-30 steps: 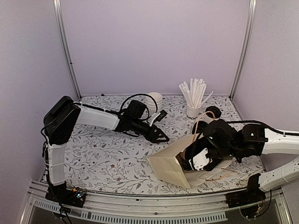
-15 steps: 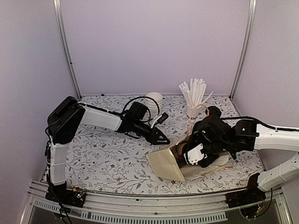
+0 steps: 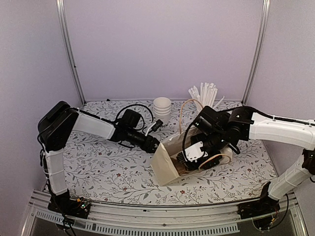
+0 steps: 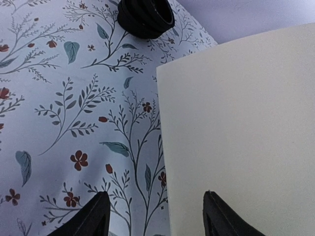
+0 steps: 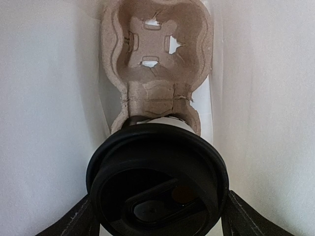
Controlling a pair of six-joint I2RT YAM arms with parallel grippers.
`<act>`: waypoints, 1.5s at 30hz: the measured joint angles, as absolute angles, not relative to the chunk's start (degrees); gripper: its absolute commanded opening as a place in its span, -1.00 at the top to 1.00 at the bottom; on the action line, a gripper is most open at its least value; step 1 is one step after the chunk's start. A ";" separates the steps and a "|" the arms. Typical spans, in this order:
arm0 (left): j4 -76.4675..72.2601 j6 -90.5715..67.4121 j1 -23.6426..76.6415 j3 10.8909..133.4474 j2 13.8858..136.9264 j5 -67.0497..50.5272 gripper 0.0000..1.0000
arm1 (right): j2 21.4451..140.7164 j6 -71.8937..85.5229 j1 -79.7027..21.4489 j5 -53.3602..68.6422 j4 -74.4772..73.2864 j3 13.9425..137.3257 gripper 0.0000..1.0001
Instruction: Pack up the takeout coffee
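A takeout coffee cup shows in the right wrist view by its round black lid (image 5: pixel 157 182). It sits in the near pocket of a brown pulp carrier (image 5: pixel 157 59) inside the cream paper bag (image 5: pixel 266 98). My right gripper (image 5: pixel 160 219) is shut on the cup, one finger on each side of the lid. In the top view the right gripper (image 3: pixel 189 158) reaches into the bag's open mouth (image 3: pixel 165 167). My left gripper (image 3: pixel 155 145) is open at the bag's left edge. In the left wrist view (image 4: pixel 158 216) the bag's side (image 4: pixel 236 123) lies between its fingers.
A stack of white cups (image 3: pixel 162 107) stands at the back centre. A white cup of straws (image 3: pixel 204 98) stands at the back right, behind the right arm. A stack of black lids (image 4: pixel 145 17) lies on the floral table beyond the bag. The bag's loop handles (image 3: pixel 183 115) stick up.
The right arm has swung left and further back with the cup, dragging the bag left and tipping it more upright. The left gripper has drawn back left, staying at the bag's left edge.
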State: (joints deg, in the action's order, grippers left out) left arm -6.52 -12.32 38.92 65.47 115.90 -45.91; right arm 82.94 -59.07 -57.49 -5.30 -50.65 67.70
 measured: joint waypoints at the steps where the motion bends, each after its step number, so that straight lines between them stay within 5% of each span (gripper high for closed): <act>1: -6.74 -12.36 38.50 64.20 114.50 -45.91 -0.33 | 84.07 -58.76 -57.28 -4.38 -51.92 69.19 0.08; 18: -8.34 -12.43 36.05 58.04 104.57 -46.06 -0.33 | 97.56 -55.24 -54.74 7.49 -68.36 84.97 0.10; 45: -12.19 -12.12 33.71 54.94 104.49 -47.90 -0.33 | 102.35 -51.51 -52.97 9.98 -64.88 84.77 0.14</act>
